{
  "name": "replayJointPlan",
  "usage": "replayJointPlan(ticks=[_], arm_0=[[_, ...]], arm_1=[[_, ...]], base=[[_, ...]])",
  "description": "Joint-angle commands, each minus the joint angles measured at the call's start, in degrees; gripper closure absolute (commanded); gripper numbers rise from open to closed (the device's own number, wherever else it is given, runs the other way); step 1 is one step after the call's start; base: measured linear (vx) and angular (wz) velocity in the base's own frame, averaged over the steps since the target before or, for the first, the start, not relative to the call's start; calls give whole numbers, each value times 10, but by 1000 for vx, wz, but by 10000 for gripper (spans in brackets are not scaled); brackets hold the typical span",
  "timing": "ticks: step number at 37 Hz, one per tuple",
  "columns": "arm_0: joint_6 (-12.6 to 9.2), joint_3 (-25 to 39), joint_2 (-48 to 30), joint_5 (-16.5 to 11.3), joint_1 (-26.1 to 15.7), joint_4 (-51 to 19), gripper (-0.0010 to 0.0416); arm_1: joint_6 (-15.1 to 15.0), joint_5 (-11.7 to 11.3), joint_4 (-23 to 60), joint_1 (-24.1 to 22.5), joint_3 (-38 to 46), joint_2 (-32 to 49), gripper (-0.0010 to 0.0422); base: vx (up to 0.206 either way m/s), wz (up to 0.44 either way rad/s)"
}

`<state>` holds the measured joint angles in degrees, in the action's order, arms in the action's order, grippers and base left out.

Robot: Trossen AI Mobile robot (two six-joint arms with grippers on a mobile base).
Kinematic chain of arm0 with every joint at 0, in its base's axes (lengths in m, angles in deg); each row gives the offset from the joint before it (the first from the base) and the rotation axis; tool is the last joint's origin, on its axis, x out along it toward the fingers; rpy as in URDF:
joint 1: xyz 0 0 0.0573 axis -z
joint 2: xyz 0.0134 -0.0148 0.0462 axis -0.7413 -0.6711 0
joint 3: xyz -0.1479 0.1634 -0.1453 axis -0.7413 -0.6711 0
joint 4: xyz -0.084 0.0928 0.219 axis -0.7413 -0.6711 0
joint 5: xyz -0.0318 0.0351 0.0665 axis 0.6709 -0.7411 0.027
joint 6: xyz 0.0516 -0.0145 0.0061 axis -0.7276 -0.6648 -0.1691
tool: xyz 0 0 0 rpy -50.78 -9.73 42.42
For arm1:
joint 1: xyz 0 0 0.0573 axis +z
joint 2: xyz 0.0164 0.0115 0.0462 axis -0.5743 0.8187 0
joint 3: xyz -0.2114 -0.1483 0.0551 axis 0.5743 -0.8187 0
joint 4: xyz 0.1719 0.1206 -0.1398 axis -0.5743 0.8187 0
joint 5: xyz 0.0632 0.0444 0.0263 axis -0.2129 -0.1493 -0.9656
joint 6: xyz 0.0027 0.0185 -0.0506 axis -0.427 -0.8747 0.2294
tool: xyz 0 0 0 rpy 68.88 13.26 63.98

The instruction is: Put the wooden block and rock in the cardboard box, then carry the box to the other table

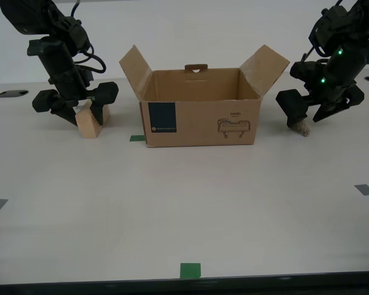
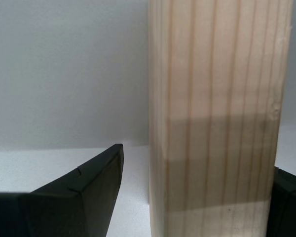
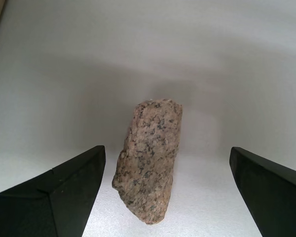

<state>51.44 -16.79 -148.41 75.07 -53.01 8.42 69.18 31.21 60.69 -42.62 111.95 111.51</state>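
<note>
Exterior view, catalogue of the moment. Item: cardboard box, flaps up, top open, standing on the pale surface between both arms. Item: my second claw, spread, straddling the wooden block; in the second wrist view the block sits against one finger, with a clear gap to the other finger. Item: my first claw, spread, low over the rock; in the first wrist view the rock lies on the surface between the fingers, apart from both and nearer one.

Handling note, as judgement: step in hand is the grasp. Shift the first claw so the rock is centred, then squeeze across its narrow width. Press the second claw flat on the block's broad faces. Lift both straight up above the flaps before swinging inward.
</note>
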Motion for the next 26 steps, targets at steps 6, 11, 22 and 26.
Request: replayJointPlan(ticks=[6, 11, 22, 26], arm_0=[[0, -1, 0, 2, 0, 13, 56], [0, -1, 0, 2, -1, 17, 55], [-2, -3, 0, 2, -2, 19, 56], [-2, -4, 0, 2, -2, 21, 55]], arm_1=[[7, -1, -2, 0, 0, 0, 156], [9, -1, -2, 0, 0, 0, 156], [11, -2, -2, 0, 0, 0, 157], [11, -1, -2, 0, 0, 0, 156]], base=[[0, 0], [0, 0], [0, 0], [0, 0]])
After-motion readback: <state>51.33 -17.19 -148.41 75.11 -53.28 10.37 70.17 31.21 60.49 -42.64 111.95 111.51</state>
